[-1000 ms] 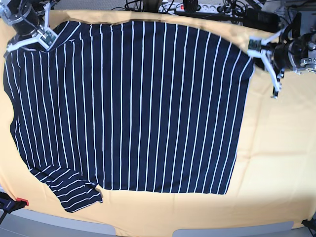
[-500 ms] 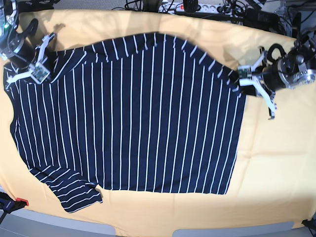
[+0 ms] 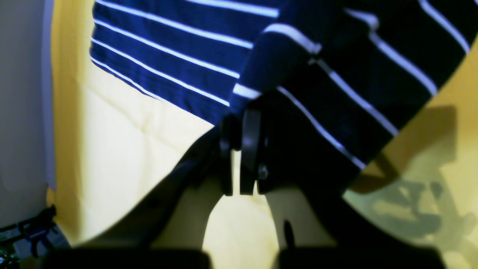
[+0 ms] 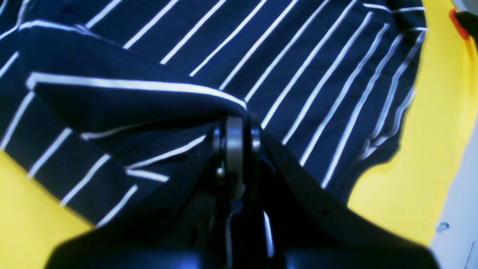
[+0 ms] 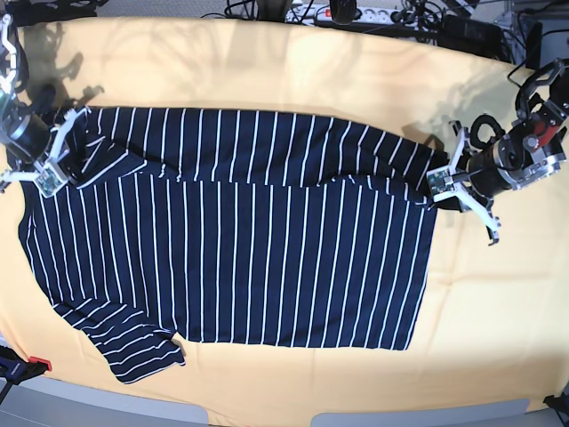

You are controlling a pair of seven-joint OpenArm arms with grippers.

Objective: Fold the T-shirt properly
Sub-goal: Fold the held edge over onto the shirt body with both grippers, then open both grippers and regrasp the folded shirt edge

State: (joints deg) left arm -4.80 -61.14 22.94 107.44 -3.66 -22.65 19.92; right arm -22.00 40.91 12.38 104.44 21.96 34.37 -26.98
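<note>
while both arms hold their ends of the far edge, the t-shirt (image 5: 249, 258) lies spread across the middle of the yellow table cover (image 5: 498, 302), with that far edge doubled over toward the near side as a long band running from one gripper to the other. the left gripper (image 5: 442, 182), at the right of the base view, has its fingers pressed together on a corner of the cloth; its wrist view shows the striped fabric caught between the two dark pads (image 3: 251, 145) and draping away from them. the right gripper (image 5: 55, 169), at the left of the base view, pinches the opposite corner in the same manner, the cloth bunching into a fold just above its closed tips in the wrist view. the shirt is dark navy, almost black, with thin white stripes evenly spaced; one short sleeve (image 5: 138, 351) sticks out at the near left corner, lying flat on the cover. the folded band looks slightly rumpled where it meets the flat body. beyond the far edge of the table sits a tangle of black cables and a power strip (image 5: 351, 12).
</note>
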